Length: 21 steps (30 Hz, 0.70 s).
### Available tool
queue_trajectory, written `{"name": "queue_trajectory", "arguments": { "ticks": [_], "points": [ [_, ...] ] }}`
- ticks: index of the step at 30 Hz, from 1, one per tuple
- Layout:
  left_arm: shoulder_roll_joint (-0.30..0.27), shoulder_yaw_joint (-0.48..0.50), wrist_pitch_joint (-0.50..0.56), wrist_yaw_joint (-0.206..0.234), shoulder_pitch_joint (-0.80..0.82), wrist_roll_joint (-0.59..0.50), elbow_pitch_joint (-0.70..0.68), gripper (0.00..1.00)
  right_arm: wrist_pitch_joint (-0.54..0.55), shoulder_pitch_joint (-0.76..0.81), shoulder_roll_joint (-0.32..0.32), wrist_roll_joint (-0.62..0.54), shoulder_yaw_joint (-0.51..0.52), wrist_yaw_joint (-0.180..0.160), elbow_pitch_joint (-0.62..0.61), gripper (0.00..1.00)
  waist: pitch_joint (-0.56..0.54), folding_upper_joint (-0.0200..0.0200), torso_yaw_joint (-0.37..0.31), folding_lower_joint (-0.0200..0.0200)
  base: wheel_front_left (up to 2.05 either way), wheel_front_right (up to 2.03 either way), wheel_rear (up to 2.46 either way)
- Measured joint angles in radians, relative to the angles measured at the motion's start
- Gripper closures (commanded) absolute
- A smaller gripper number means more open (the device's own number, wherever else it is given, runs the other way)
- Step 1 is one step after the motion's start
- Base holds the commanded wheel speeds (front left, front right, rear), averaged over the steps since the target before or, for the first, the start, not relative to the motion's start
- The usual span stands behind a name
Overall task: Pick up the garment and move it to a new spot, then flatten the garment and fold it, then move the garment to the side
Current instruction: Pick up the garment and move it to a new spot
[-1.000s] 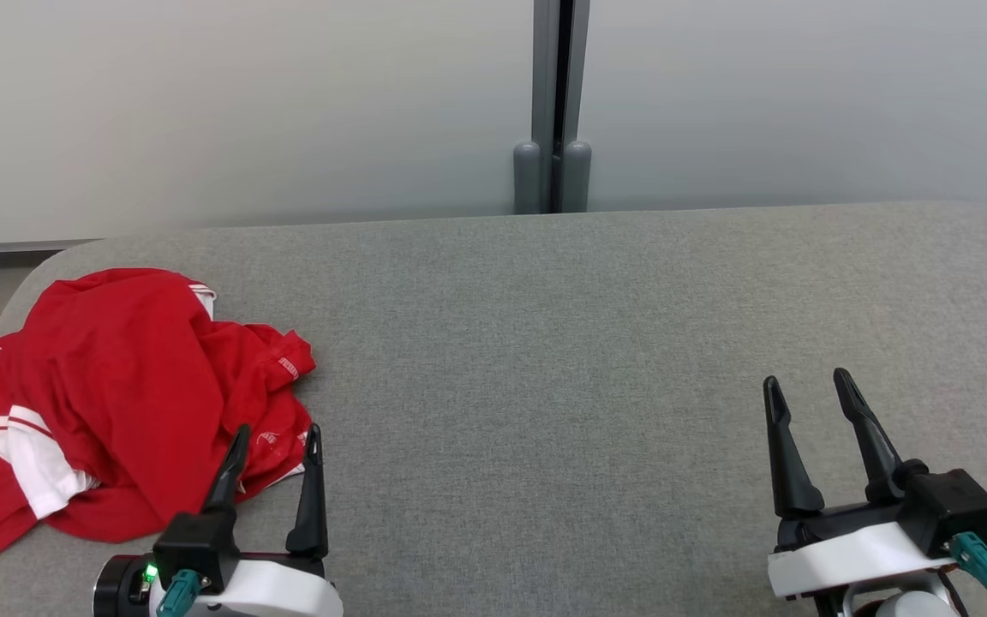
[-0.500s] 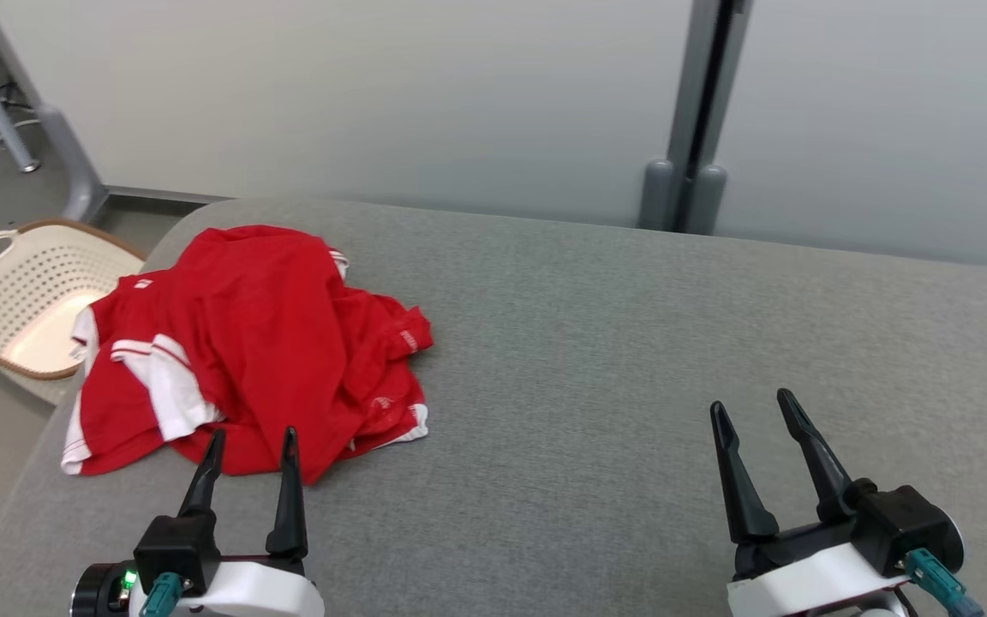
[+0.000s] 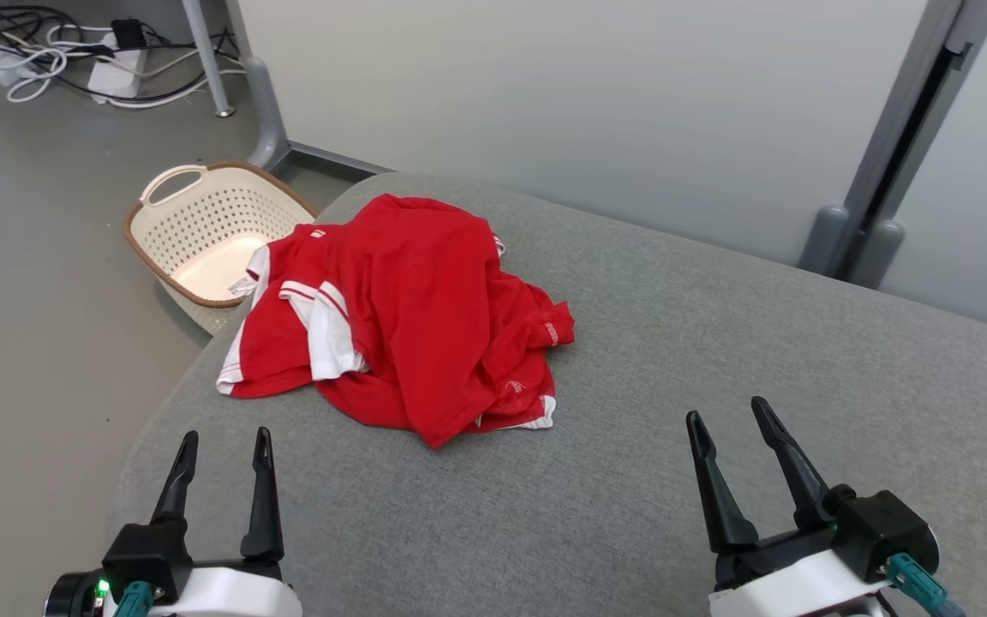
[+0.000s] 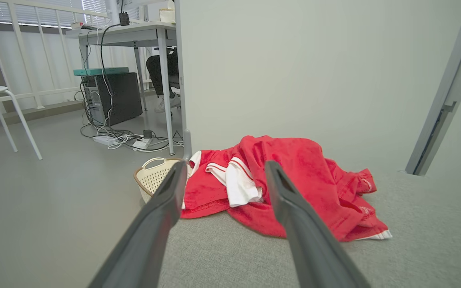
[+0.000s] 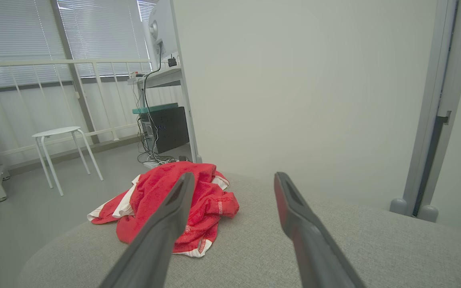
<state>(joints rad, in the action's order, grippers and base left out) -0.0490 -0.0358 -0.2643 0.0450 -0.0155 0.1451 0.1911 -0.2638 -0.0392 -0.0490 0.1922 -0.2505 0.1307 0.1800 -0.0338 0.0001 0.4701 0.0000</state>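
The garment (image 3: 412, 313), a red shirt with white trim, lies crumpled near the left end of the grey table (image 3: 673, 360). It also shows in the left wrist view as a red heap (image 4: 294, 180) and in the right wrist view (image 5: 198, 200). My left gripper (image 3: 225, 439) hovers open at the lower left, short of the garment, with nothing between its fingers. Open too, my right gripper (image 3: 726, 410) sits at the lower right, well away from the cloth and empty.
A cream laundry basket (image 3: 170, 223) stands on the floor just past the table's left end. Cables and a power strip (image 3: 56, 60) lie on the floor behind it. A grey partition post (image 3: 862, 223) rises behind the table. A white stool (image 5: 60, 134) stands farther off.
The head camera has turned left, so the garment shifts toward the picture's middle and the basket and floor come into sight. Both grippers stay open and empty.
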Motion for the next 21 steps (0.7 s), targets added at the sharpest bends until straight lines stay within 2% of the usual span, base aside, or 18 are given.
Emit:
{"name": "queue_trajectory", "arguments": {
  "ticks": [6, 15, 21],
  "points": [
    [0.0, 0.002, 0.0, 0.001, -0.012, 0.003, -0.005, 0.0, 0.0, -0.001, 0.0, 0.003, -0.004, 0.0, 0.001, 0.0, 0.003, 0.0, 0.024, 0.0, 0.0, 0.0, 0.0],
    [0.0, 0.031, 0.0, -0.002, 0.002, -0.003, -0.028, 0.0, 0.0, -0.005, 0.0, -0.005, 0.0, 0.0, 0.002, 0.0, 0.031, 0.0, -0.01, 0.0, 0.0, 0.0, 0.0],
    [-0.001, 0.076, 0.0, -0.039, 0.06, 0.0, 0.005, 0.0, 0.0, -0.034, 0.0, -0.051, 0.058, 0.0, -0.013, 0.0, 0.083, 0.0, -0.04, 0.0, 0.0, 0.0, 0.0]
  ]
}}
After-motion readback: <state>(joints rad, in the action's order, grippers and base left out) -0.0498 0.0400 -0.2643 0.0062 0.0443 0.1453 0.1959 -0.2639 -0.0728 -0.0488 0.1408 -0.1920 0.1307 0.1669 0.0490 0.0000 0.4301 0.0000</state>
